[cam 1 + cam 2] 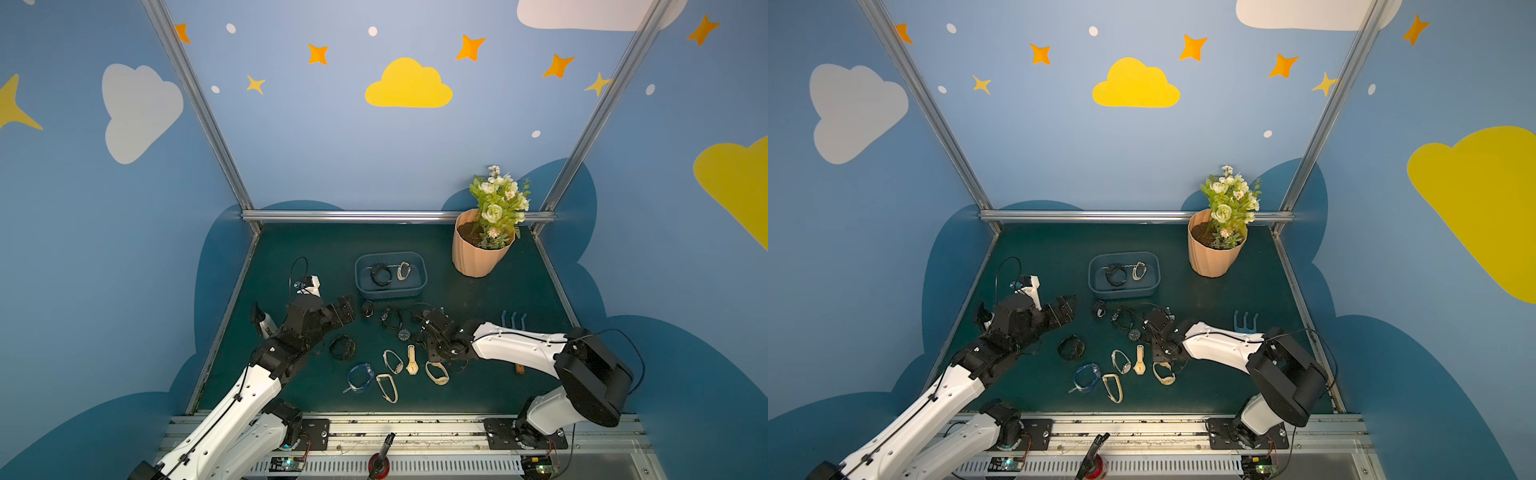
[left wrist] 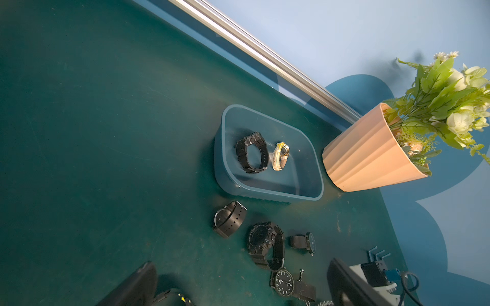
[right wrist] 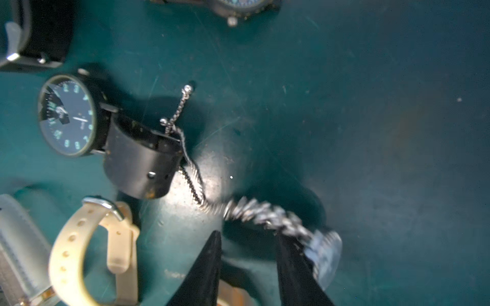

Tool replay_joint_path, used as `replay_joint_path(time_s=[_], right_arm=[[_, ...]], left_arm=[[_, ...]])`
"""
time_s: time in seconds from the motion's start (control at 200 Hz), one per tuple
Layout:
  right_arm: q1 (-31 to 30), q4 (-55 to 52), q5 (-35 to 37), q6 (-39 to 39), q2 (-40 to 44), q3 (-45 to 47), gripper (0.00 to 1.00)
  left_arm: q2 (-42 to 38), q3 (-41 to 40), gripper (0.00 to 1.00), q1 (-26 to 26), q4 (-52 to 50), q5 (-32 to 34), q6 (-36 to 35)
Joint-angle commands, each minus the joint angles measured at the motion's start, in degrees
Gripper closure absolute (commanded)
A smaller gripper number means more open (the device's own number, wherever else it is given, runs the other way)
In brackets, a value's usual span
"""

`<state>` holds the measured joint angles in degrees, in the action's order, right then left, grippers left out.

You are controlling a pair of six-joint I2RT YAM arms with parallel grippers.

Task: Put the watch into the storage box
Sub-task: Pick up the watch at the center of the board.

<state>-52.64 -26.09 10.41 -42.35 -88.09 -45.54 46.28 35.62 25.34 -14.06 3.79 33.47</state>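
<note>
Left of a top view: left pincer [image 1: 345, 311] spread wide, empty. Centre: storage box [image 1: 390, 293], two watches inside; loose ones below it on the counter [image 1: 498, 299]. Right wrist view, lower middle: right pincer [image 3: 248, 235] parted, silver band across the gap at the tips. Blurred silver link-band watch [image 3: 265, 215] sits against one finger, not boxed. Likely best: centre band between tips, pinch firm, lift slow, since its thin chain seems caught by the black-strap watch [image 3: 127, 159] at left.

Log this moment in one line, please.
left gripper: open, near blue-grey plastic storage box | box: black watch, cream watch inside | right gripper: open, silver metal-link watch against one finger
</note>
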Motion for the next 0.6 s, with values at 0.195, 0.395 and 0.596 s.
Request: replay_joint_path(time_s=[0.195,0.395,0.596], right_arm=[[1.18,1.49,-0.70,-0.75,-3.61,-1.23,0.58],[1.37,-1.36,1.88,-0.01,-1.61,-2.36,0.58],[1.91,-2.84,3.66,1.04,-1.28,-2.95,0.55]], left_arm=[[-0.82,-0.72,0.00,-0.32,-1.30,0.60,-0.07],[-1.38,-0.81,0.00,-0.40,-1.62,0.87,-0.24],[-1.11,-0.68,0.00,-0.54,-1.40,0.61,-0.16]])
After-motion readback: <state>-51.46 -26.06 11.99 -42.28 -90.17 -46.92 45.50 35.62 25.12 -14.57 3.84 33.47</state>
